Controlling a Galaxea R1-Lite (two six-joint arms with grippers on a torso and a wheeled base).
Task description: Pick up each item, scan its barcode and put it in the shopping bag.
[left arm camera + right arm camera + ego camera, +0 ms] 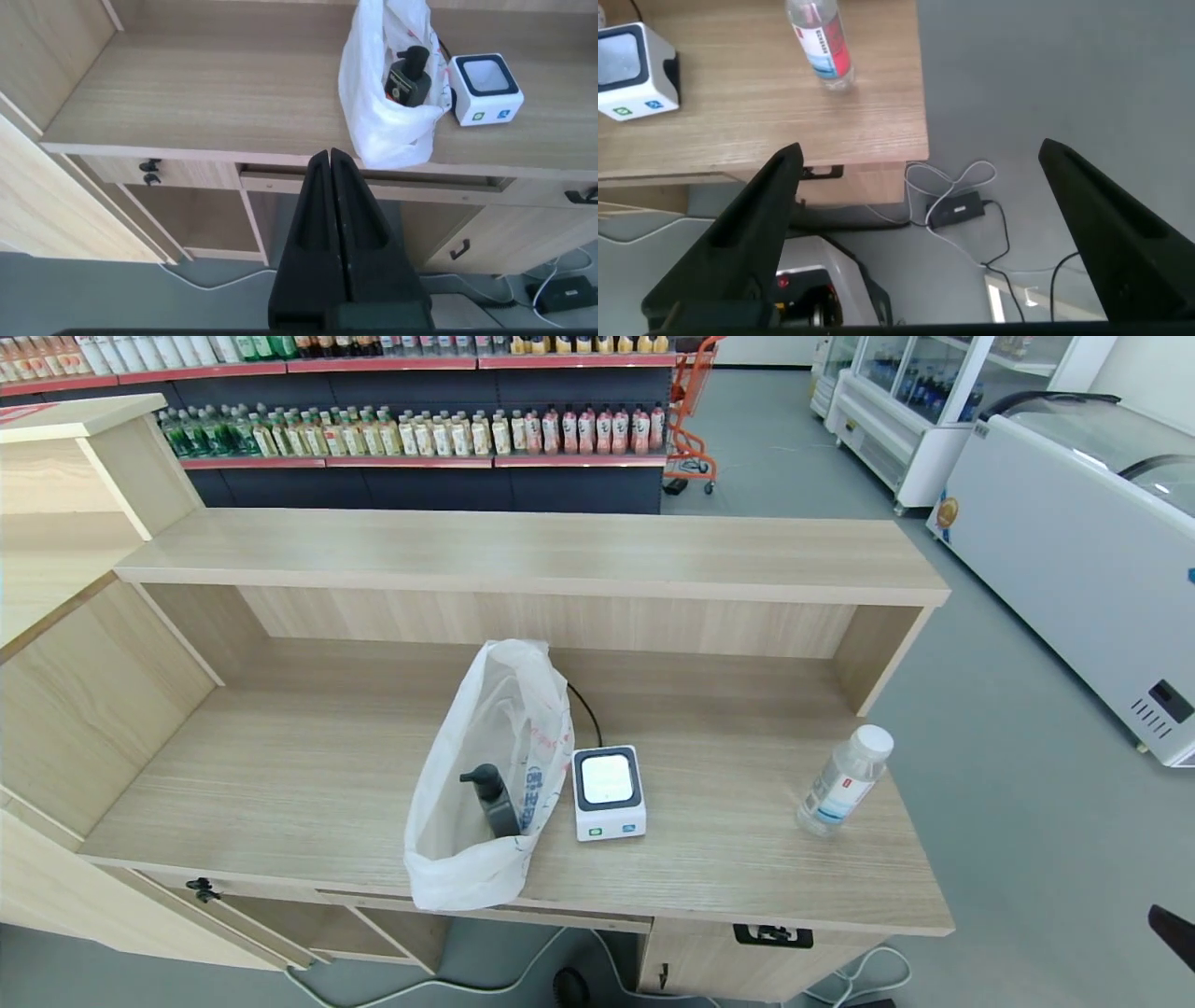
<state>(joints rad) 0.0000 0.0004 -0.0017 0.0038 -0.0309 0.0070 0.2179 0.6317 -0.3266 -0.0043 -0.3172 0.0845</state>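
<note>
Print comes first. We see red and blue lettering on the side of the white plastic shopping bag (485,747), too small for us to read. The clear bottle (843,782) has a white cap and a pale label with a small red mark and a blue band lower down. The scanner (608,791) is a white box with a dark-framed window facing up, and it has one green and one blue square on its near face.

We find the shopping bag standing open-mouthed on the counter (280,775), its base reaching the front edge. Inside it a dark pump bottle (492,800) stands upright, and the left wrist view shows a small orange patch on its front. The scanner sits just beside the bag on its right, with a black cable (585,709) running off behind it. The clear bottle stands upright near the counter's right end, well apart from the scanner.

We see the left gripper (330,163) out in front of the counter and above its top, fingers pressed together with nothing between them. The right gripper (920,154) hangs off the counter's near right corner over the grey floor, fingers spread wide and empty.

The counter is pale wood grain with a raised ledge along the back. Beyond it we see shelves (420,457) lined with drink bottles, an orange trolley (693,411) and white freezers (1074,541).
</note>
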